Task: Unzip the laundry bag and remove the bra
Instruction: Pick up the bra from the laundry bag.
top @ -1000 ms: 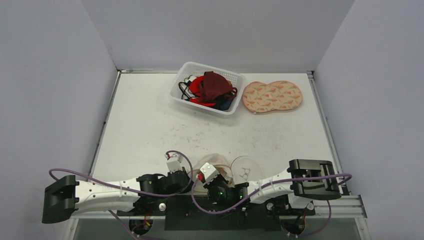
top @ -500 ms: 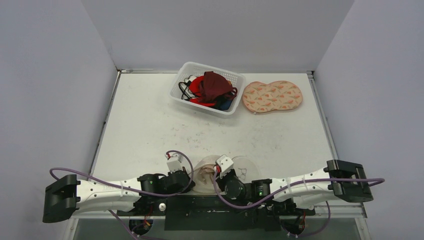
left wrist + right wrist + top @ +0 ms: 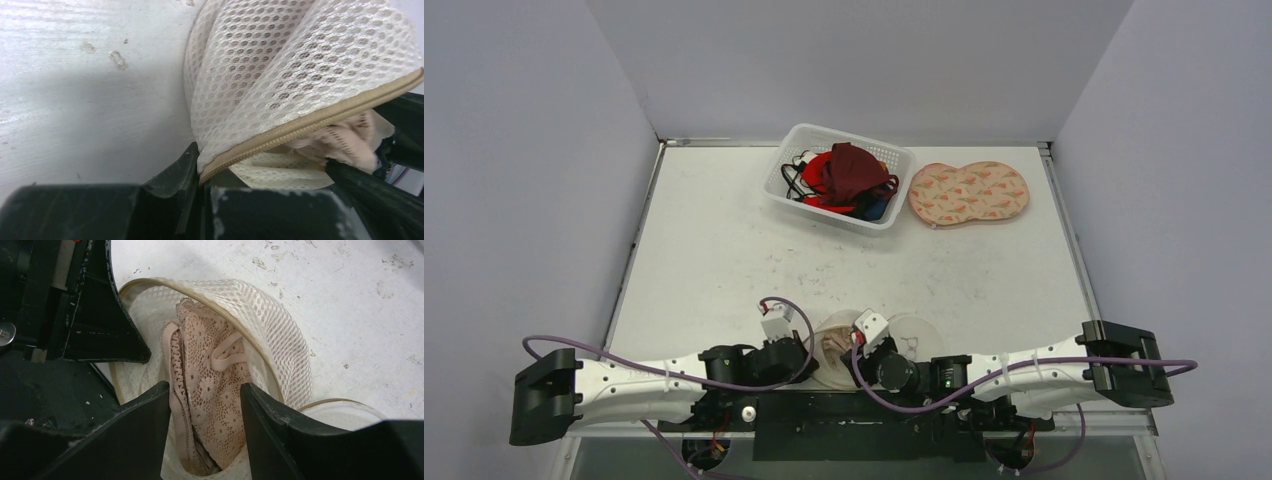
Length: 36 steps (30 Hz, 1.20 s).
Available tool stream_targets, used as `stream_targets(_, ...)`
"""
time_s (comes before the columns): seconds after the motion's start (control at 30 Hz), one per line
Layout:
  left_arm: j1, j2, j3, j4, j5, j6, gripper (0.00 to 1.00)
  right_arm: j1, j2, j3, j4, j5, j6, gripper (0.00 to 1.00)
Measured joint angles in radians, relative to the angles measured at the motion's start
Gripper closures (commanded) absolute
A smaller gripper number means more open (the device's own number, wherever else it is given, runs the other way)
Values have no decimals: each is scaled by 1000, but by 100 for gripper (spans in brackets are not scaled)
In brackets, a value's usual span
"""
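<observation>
White mesh laundry bag w/ beige zip (image 3: 916, 330) at the near table edge, centre, just ahead of the arm bases and between both grippers. Long axis approx. left-right, two rounded lobes side by side. Zip rim on the left lobe is spread in an open loop. Beige lace bra (image 3: 210, 365) lies in that mouth, long axis running from the far rim toward the rt wrist cam, a strap looped on top.

Left gripper (image 3: 200, 167): jaws closed tight on the bag's zip edge at one end, mesh (image 3: 280, 65) ballooning away from it.
Right gripper (image 3: 205, 395): jaws parted approx. halfway, one finger each side of the lace. Can't tell whether the pads press it.

Vs 1 s ago: rt arm was folded w/ its elbow block close in, now stretched low to the right. Rt gripper (image 3: 871, 335) has risen and opened wider. More pinkish lace (image 3: 834, 345) shows in the top view. Vs 0.5 s ago: arms nearly the same, left gripper (image 3: 782, 325) nudged slightly fwd. Far items unchanged.

Room: bag is hard against the near edge. Bare white table (image 3: 704, 260) stretches well beyond it. At the far side stand a white plastic lattice basket (image 3: 819, 212) of red and dark garments (image 3: 849, 175) and, just beside it on the right, a peach patterned two-lobed pad (image 3: 969, 192). Grey walls on the left, right and far sides.
</observation>
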Motion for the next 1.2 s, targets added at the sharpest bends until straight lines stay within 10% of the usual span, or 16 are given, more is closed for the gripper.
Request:
stream_targets(0.7, 0, 9, 34, 2, 5, 26, 100, 61, 186, 153, -88, 38, -121, 41)
stream_targets(1.1, 0, -8, 34, 2, 11, 25, 100, 61, 299, 183, -112, 127, -126, 70)
stream_targets(1.2, 0, -8, 34, 2, 11, 25, 100, 61, 302, 186, -108, 137, -126, 91)
